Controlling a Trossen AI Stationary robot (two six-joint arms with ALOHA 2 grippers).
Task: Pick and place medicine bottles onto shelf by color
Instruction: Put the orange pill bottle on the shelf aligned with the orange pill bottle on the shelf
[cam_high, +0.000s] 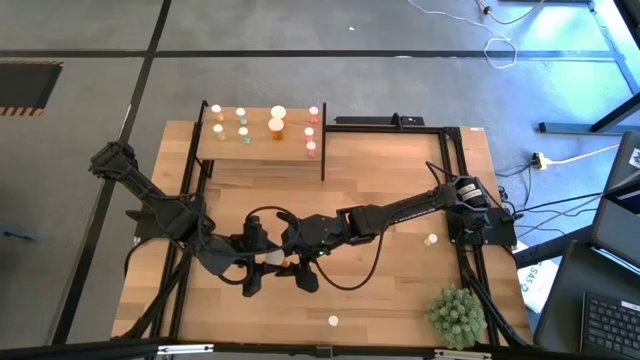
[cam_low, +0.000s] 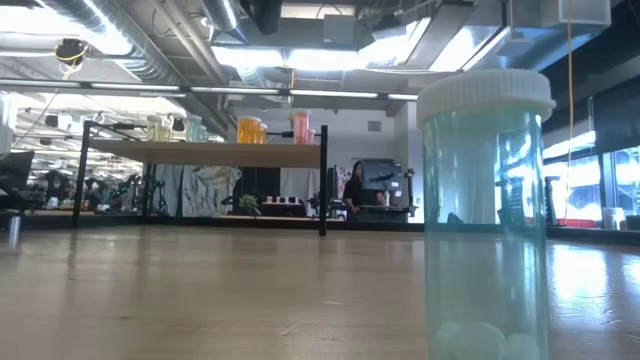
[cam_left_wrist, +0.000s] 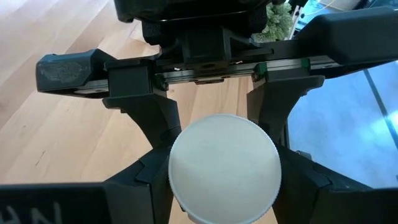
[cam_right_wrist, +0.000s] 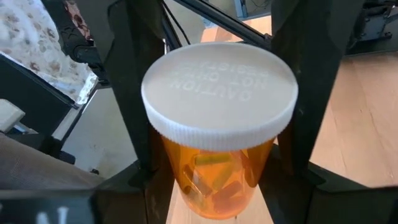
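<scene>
Low in the centre of the high view, the left gripper (cam_high: 262, 262) and right gripper (cam_high: 296, 262) meet over the table (cam_high: 400, 200); both pinch one orange bottle (cam_right_wrist: 214, 180) by its sides, white cap (cam_left_wrist: 224, 167) between the fingers; the shelf (cam_high: 262, 150), upper centre, carries more bottles; a green bottle (cam_low: 487, 215) stands at the low view's right.

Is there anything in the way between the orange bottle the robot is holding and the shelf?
Nothing visible. The orange bottle sits between both grippers, left and right, mid-table. The bare wood up to the shelf has nothing on it. Other bottles already stand on the shelf.
</scene>
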